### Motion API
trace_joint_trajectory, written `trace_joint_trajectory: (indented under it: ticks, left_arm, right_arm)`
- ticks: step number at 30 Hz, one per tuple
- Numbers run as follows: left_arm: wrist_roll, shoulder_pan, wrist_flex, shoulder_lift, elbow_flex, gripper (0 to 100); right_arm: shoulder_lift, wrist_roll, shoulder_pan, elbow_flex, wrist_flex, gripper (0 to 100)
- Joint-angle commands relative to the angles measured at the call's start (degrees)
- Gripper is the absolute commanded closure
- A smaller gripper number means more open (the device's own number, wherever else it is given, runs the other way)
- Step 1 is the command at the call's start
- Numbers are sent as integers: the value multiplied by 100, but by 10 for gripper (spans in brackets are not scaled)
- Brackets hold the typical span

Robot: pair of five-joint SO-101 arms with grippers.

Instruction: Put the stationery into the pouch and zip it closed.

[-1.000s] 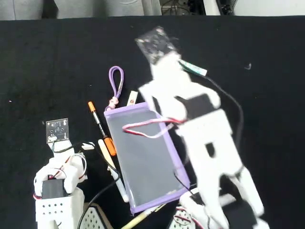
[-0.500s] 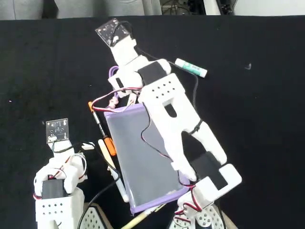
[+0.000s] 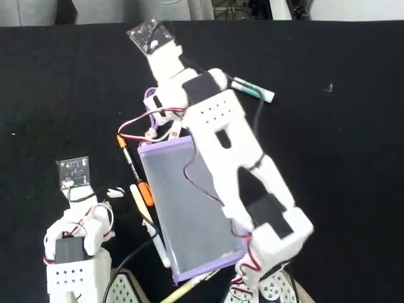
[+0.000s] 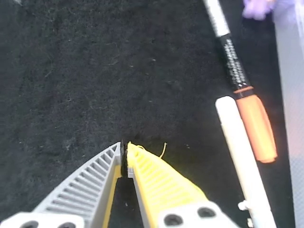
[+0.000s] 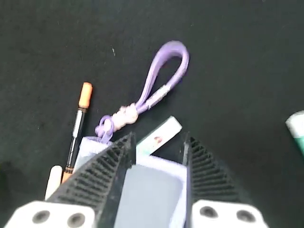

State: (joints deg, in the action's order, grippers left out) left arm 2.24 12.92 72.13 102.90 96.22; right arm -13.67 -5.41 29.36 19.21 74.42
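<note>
We count 1 purple-edged clear pouch (image 3: 170,202), 1 orange-capped pen (image 4: 236,73), 1 white pen (image 4: 243,164); right gripper (image 5: 157,142) gapes empty, left gripper (image 4: 124,152) closed empty.

Right gripper (image 5: 157,142), a second ago beside the pouch (image 3: 183,208), now over its strap (image 5: 160,91) end.

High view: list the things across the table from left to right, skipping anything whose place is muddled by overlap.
left arm → orange pen → pouch → green-and-white tube
</note>
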Motion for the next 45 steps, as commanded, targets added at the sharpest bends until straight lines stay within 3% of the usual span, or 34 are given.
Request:
trace_joint_trajectory:
  ticks: [1,13,19,25,45]
  left_arm:
    - [-62,356,18,9,127,970]
    - [-44,514,-9,18,127,970]
    - [-26,514,-44,18,127,970]
    - [-26,514,-229,18,127,970]
    - [-35,514,-193,18,127,970]
  right_arm:
    - [-409,325,-70,479,-475,828]
    - [-2941,396,273,3073,-659,828]
    - [-4426,1090,158,4804,-615,828]
    - [-5578,1125,44,6097,-607,828]
    - [-6211,1134,-44,6413,53,828]
